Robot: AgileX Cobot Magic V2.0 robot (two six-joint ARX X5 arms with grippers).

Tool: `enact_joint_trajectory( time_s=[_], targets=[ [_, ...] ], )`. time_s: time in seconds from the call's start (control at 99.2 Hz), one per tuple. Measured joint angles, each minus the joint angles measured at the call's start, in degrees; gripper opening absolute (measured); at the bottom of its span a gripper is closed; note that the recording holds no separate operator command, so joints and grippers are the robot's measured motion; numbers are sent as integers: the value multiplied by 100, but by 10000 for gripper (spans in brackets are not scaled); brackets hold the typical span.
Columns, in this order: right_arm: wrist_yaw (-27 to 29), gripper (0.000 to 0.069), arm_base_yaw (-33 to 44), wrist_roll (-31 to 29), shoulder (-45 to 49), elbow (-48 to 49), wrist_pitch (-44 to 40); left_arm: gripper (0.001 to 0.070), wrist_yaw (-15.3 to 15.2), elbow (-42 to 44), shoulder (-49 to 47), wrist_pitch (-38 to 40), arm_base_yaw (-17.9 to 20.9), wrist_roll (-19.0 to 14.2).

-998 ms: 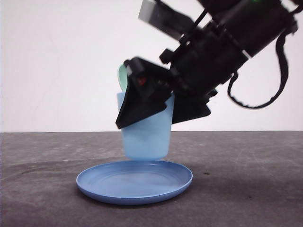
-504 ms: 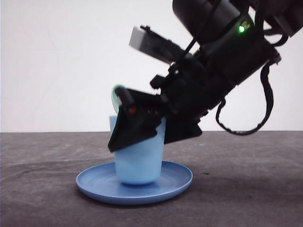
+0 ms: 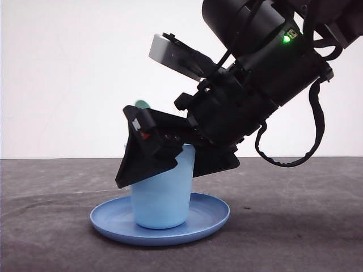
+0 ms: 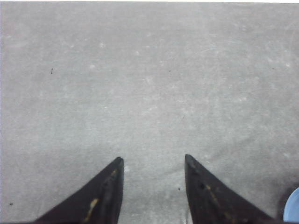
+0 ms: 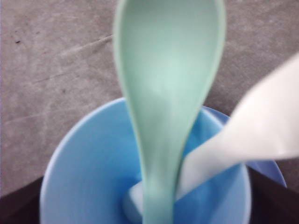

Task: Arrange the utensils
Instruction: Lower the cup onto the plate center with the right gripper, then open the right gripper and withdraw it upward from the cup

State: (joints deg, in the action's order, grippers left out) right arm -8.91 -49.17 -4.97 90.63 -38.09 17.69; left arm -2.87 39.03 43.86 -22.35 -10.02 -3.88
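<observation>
On grey counter point(image 3: 295, 226) before a white wall point(image 3: 68, 73), cup point(image 3: 161, 195) had settled onto plate point(image 3: 210, 218); right jaws clamped it, left jaws spread.

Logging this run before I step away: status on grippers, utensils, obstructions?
Right gripper shut on cup, cup down on plate. Left gripper open over bare table. Spoon and fork inside cup. Nothing obstructing.

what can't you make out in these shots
- Fork: right wrist view, blurred and cut off by the edge, tines not visible.
- Spoon: front view, only a tip shows; the right gripper and cup hide the rest.
- Plate: left wrist view, just a sliver at the edge.
</observation>
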Motion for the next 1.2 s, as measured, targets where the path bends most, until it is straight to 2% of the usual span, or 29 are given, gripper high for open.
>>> enact_joint_trajectory(
  time_s=[0.091,0.333,0.575,0.706,0.817,0.928,1.2],
  targets=[
    [0,680,2,-11,0,-2,-66,239,0,0,0,0,0,0],
    [74,680,66,-153,-219,0,-1001,239,0,0,0,-22,0,0],
    [184,680,214,-181,-1237,0,-2376,239,0,0,0,-22,0,0],
    [487,680,439,-192,-1993,0,-3318,239,0,0,0,-50,0,0],
    [876,680,874,-195,-2667,0,-4019,239,0,0,0,-101,0,0],
    [909,680,1464,-197,-3206,-2,-4345,239,0,0,0,-136,0,0],
    [380,680,3235,-199,-3864,-175,-5193,239,0,0,0,-149,0,-2]
  ],
)
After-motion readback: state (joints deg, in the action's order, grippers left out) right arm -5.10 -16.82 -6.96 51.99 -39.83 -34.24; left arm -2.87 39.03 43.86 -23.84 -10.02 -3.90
